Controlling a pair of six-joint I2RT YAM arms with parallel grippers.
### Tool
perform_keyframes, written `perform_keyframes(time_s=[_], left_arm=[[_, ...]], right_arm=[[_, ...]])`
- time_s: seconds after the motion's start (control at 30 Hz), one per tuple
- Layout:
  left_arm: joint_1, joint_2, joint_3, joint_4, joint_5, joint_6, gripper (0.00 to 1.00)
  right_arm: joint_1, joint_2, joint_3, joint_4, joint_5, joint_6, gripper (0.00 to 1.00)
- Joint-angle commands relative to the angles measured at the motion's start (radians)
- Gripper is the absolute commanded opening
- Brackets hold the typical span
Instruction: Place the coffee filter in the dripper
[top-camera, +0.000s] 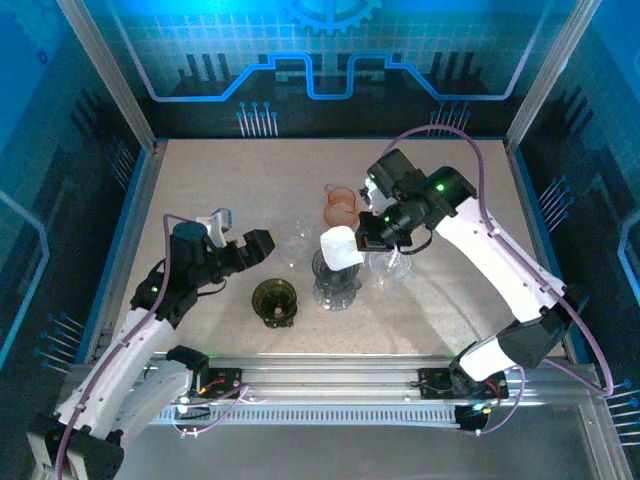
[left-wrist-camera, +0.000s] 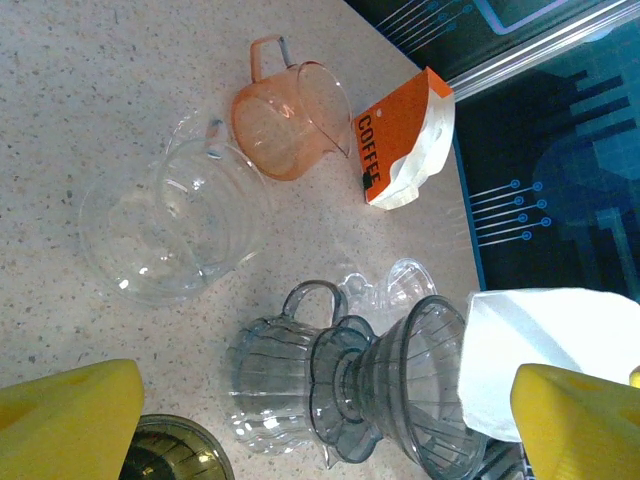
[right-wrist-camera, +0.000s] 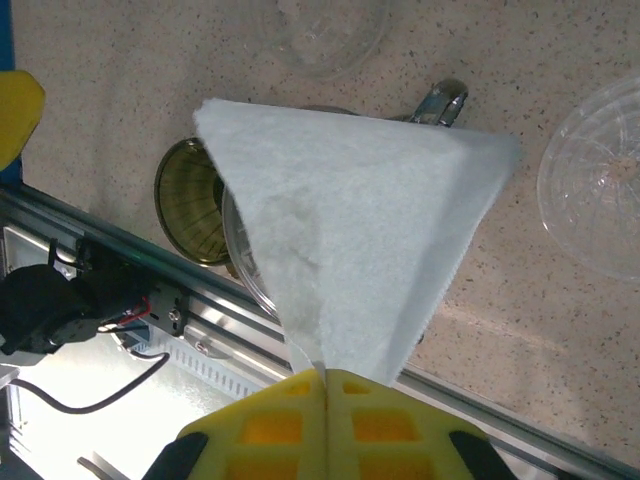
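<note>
The right gripper (right-wrist-camera: 325, 385) was pinched shut on the narrow end of the white cone-shaped paper coffee filter (right-wrist-camera: 350, 250), which hung just above the smoky clear ribbed dripper (top-camera: 337, 283). The left gripper (top-camera: 240, 232) stood wide open and held nothing, near a dark olive dripper (top-camera: 273, 300). In my judgement, the paper needed centring over the mouth, then lowering gently and releasing only once it was seated.

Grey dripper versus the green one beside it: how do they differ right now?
The grey dripper stands raised on a ribbed jug; the green dripper sits low on the table. The filter, pinched in the right tool, hangs over the grey dripper, not the green dripper. Both are see-through cones, mouths up.
</note>
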Motion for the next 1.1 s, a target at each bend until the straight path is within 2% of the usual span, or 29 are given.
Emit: perform_keyframes(time_s=[0.0,0.2,0.53,0.73,0.97,1.07], left_arm=[[0.007,0.001,0.032,0.021,0.029,0.011,0.96],[0.007,0.011,0.05,0.026,0.032,0.01,0.96],[0.007,0.029,0.1,0.034,0.052,0.014,0.97],[-0.005,0.064,0.122,0.049,0.109,0.004,0.92],[-0.1,0.118,0.137,0.067,0.097,0.017,0.88],[-0.15,0.155,0.137,0.073,0.08,0.028,0.84]], right_arm=[[0.007,0.002,0.105,-0.04,0.01,0.016,0.0],[0.018,-0.029,0.139,-0.034,-0.042,0.065,0.0],[0.049,-0.156,-0.189,0.272,-0.152,0.251,0.0],[0.033,-0.183,-0.29,0.371,-0.167,0.289,0.0],[-0.001,-0.207,-0.355,0.378,-0.1,0.294,0.0],[-0.028,-0.204,-0.374,0.383,-0.092,0.275,0.0]])
